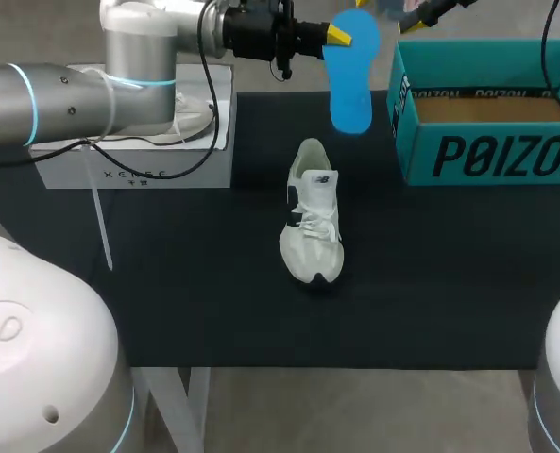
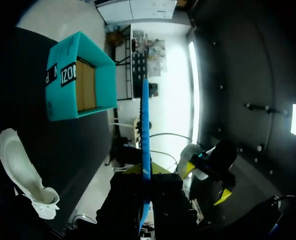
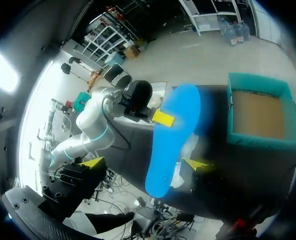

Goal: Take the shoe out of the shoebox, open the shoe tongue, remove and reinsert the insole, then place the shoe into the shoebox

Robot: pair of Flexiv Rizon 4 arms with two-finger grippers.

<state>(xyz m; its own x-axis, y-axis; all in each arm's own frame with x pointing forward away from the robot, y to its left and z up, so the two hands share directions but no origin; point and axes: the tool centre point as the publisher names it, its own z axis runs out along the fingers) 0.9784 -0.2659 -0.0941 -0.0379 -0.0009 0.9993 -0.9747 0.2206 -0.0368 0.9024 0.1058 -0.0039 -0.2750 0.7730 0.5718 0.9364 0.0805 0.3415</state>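
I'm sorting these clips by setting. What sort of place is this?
Probably a robot test bench rather than a shop: a robot arm extends over a black table, the left gripper holds a blue insole, and one white shoe sits near an open shoebox.

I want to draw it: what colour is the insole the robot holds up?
Bright blue. The insole shows best in the right wrist view.

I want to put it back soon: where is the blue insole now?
In the head view the blue insole hangs in the left gripper, beyond the shoe, beside the shoebox.
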